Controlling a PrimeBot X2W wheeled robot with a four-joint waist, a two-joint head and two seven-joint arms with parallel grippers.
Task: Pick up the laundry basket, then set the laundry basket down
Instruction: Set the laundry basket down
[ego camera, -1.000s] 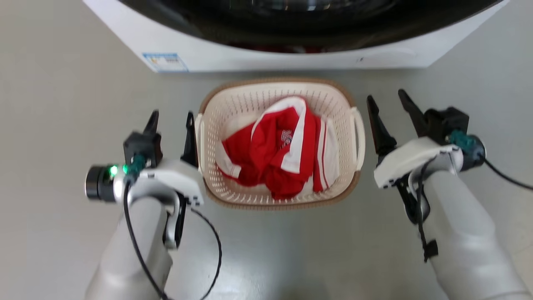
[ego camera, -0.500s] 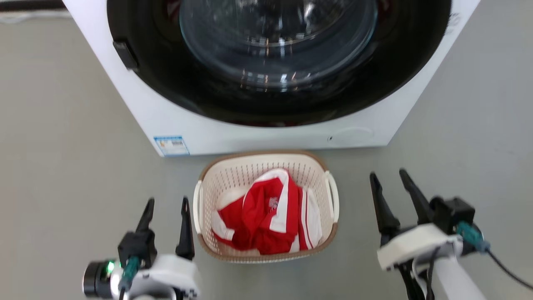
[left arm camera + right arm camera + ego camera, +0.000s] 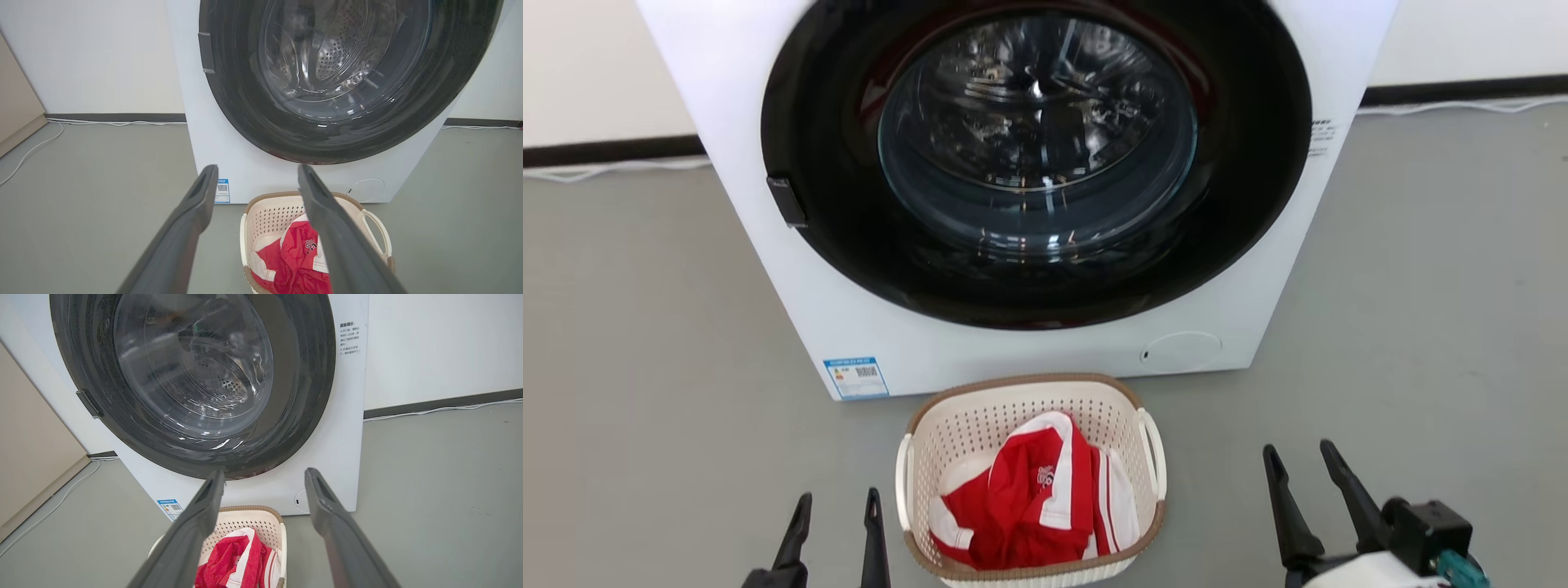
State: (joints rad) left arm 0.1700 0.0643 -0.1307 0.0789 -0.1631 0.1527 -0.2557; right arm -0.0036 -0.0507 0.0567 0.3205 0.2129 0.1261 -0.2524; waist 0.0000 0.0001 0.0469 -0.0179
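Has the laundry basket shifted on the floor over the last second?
No. The laundry basket sits just before the washing machine, right of its blue label, as before; the camera tilted up.

The left gripper (image 3: 257, 169) rises from the bottom edge with its dark jaws spread wide and nothing between them. It faces a white washing machine (image 3: 212, 122) with a round dark door (image 3: 327, 61). The laundry basket (image 3: 269, 216) stands on the grey floor (image 3: 81, 204) just before the machine, cream and perforated with a brown rim. A white loop handle (image 3: 378, 232) shows on its right side. A red-and-white garment (image 3: 298, 261) lies crumpled inside, partly behind one jaw. A blue label (image 3: 222, 190) marks the machine's lower front corner, and a white cable (image 3: 102, 121) runs along the baseboard.
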